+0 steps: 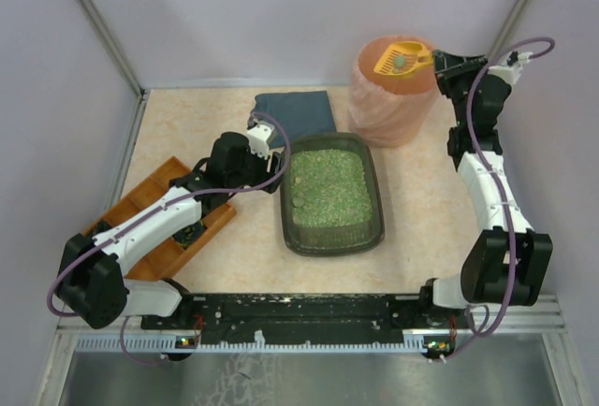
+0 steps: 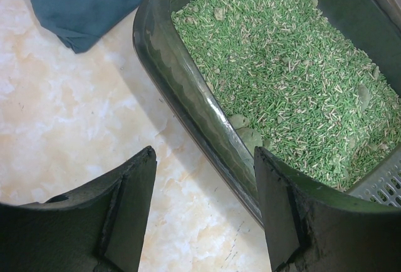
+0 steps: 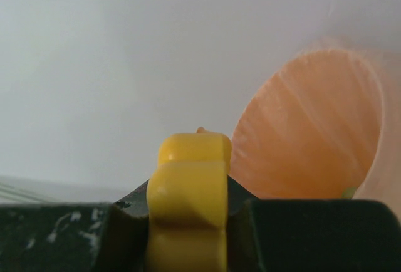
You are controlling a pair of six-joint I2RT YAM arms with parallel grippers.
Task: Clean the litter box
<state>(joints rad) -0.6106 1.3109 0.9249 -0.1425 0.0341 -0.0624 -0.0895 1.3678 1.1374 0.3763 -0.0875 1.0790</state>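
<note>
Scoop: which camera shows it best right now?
Top external: the whole yellow scoop shows, held over the bin. Right wrist shows only its handle, clamped in the right pincer. Left wrist shows none of it.

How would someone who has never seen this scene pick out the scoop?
Start at the tall peach-coloured round bin, far right on the beige table. Over its open top hangs a small yellow slotted plastic scoop, its handle clamped in the right gripper. It is the only yellow thing, holding a grey-green lump.
</note>
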